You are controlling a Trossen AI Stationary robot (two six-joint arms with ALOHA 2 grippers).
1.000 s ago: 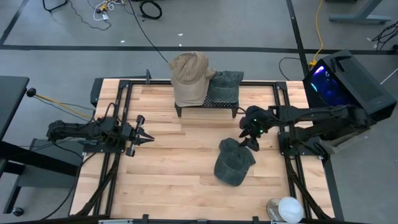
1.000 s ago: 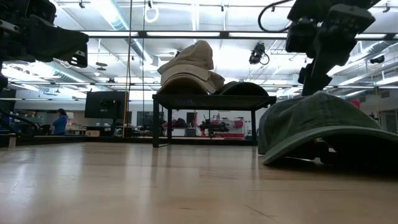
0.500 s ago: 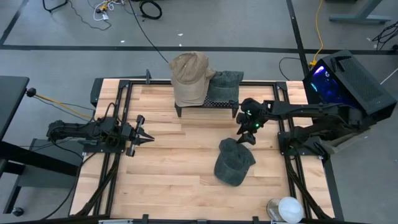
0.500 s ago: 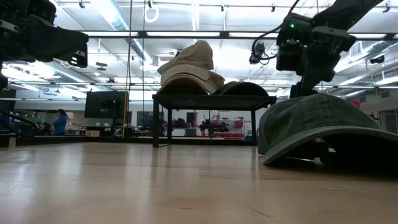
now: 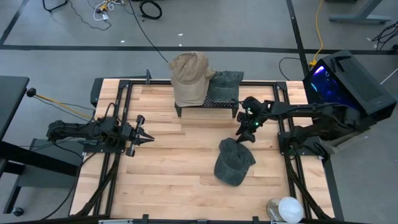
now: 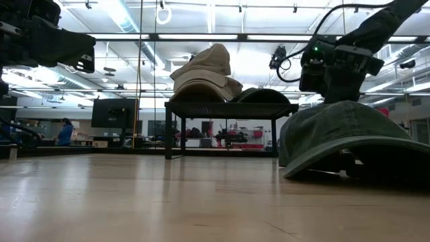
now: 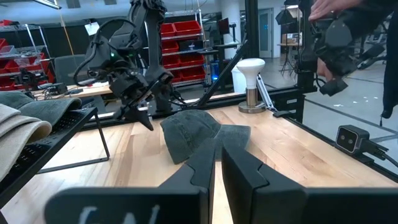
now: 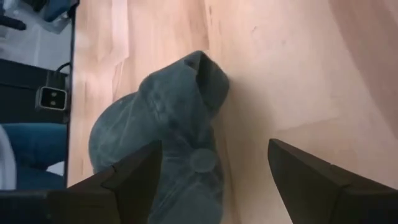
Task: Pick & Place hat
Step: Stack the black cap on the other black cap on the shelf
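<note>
The right gripper (image 5: 244,136) hung over the bench (image 5: 186,186) with its fingers (image 8: 134,171) spread wide and nothing between them, poised just off the far edge of the dark green hat (image 5: 234,162). And that hat lay flat on the wood, toward the bench's right side, about midway between the far and near edges, apart from the gripper as far as the overhead view showed. From the right wrist, the hat's crown and its top button sat right between the two open fingers, well below them. From table height, the hat (image 6: 349,138) filled the right of the scene, with the right arm's wrist above and behind it.

Over on the left edge of the bench, the left gripper (image 5: 144,135) waited, its fingers pressed together and holding nothing, pointing toward the middle of the bench. Its own camera looked across the wood at the green hat (image 7: 196,134) and at the right arm beyond it.

At the far edge of the bench stood a small black rack (image 5: 208,104) carrying more hats: a stack of tan hats (image 5: 188,78) on the rack's left part and a grey-green hat (image 5: 225,86) touching it on the right. Near the bench's near right corner stood a white lamp-like object (image 5: 287,208). A person in a blue top (image 6: 65,131) showed far off in the room.
</note>
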